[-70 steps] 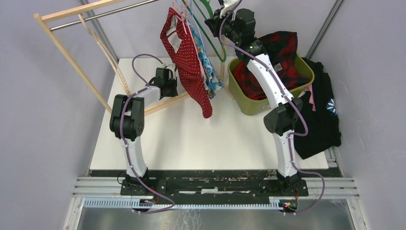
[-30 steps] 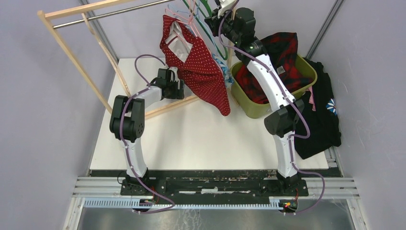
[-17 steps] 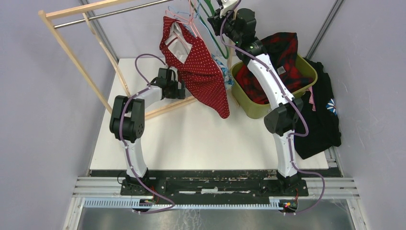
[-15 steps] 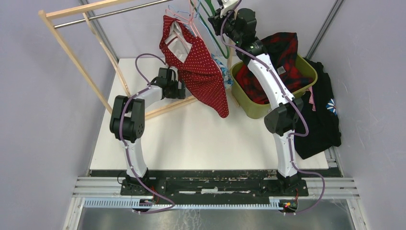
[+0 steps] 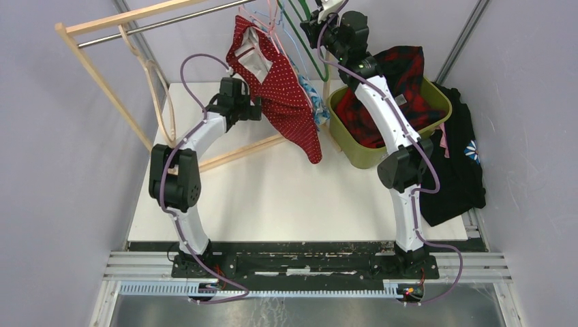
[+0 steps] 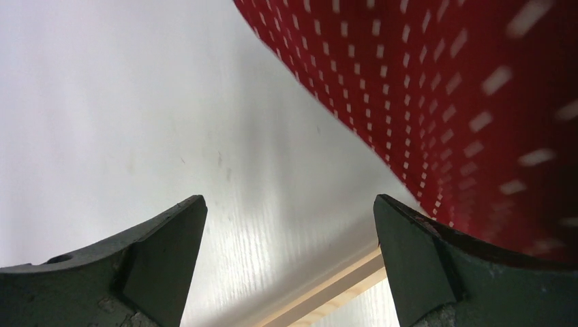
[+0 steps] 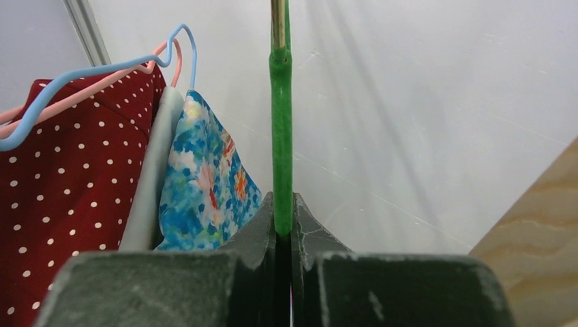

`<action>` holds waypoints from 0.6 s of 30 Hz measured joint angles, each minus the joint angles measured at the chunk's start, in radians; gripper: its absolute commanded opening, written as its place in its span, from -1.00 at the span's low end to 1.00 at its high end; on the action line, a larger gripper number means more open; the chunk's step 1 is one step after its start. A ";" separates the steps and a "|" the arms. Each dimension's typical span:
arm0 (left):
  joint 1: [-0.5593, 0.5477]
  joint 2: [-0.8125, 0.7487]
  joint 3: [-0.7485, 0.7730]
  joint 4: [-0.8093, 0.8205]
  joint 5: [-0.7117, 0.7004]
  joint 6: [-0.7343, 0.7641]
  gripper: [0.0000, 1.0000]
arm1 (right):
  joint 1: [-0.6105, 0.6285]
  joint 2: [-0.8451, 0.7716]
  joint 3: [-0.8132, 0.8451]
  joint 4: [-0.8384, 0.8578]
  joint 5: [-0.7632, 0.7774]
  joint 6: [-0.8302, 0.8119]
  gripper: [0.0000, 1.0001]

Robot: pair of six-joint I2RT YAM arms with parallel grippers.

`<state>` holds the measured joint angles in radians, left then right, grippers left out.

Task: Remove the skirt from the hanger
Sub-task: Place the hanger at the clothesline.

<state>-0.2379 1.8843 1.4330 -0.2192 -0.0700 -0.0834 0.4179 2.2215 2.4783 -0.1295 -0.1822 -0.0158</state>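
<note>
- Top external view: the wooden rack (image 5: 102,82) stands over the far left of the table (image 5: 272,197), and the clothes hang from its rail at the far end.
- The red dotted skirt (image 5: 283,95) hangs from that rail, with its waist up among the hangers and its hem low over the table. Its long axis runs top to bottom and slants toward the near right.
- My left gripper (image 5: 255,112) sits just beside the skirt's left edge at about mid-length, much nearer to it than the other arm.
- In the left wrist view the fingers (image 6: 163,255) are spread wide with nothing between them. The cloth lies up and to the right, passing close by the right finger.
- My right gripper (image 5: 315,24) is up at hanger level, pressed together on the thin green hanger (image 7: 281,136), next to a blue floral garment (image 7: 204,184).
- The skirt seems to sit under the blue hanger (image 7: 102,71) and a pink one, but I can't tell which carries it.
- My judgement is that the left gripper has to shift right to get cloth between its fingers.
</note>
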 measured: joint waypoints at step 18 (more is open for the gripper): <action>0.001 -0.161 0.109 -0.130 -0.139 0.024 0.98 | -0.007 0.003 -0.042 0.000 -0.009 0.056 -0.27</action>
<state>-0.2371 1.7229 1.5425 -0.3496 -0.2092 -0.0597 0.4107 2.2246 2.4363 -0.1291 -0.1913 0.0399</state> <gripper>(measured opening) 0.990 0.354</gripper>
